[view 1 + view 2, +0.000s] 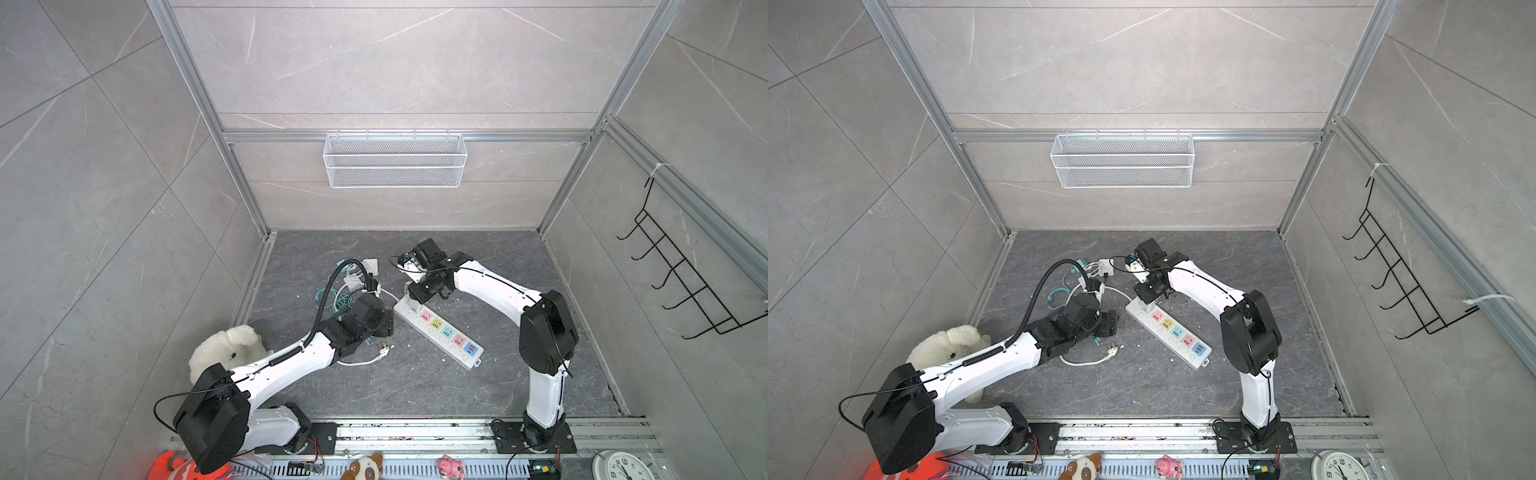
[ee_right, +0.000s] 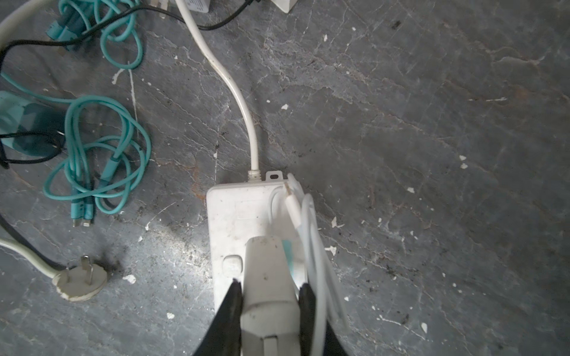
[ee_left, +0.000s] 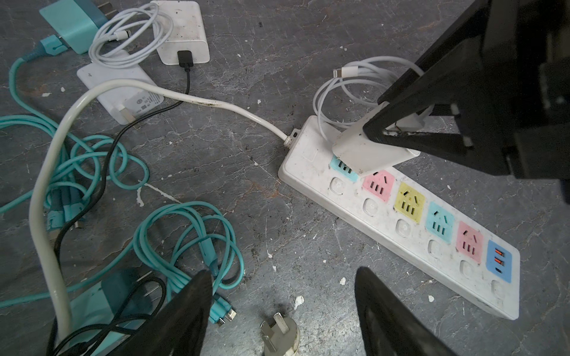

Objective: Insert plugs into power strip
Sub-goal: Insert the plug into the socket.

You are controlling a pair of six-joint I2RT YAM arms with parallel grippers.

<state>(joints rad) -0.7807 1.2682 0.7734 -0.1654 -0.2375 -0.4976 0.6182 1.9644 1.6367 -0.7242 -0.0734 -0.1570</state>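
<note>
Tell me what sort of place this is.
Probably a robot test cell: tile-look panels in an aluminium frame, the left arm and right arm bolted to a front rail, and a wire basket hooked on that frame.

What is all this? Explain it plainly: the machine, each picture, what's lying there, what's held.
A left arm and a right arm, both robotic, stand at a grey table. Both top views look down on the whole scene; the other two pictures come from cameras on the arms' wrists. On the table lie a power strip with coloured sockets, its own cord plug, and loose plugs with coiled cables. The right gripper is shut on a white plug, tilted over the strip's end teal socket; whether it is seated I cannot tell. The left gripper is open and empty.
</note>
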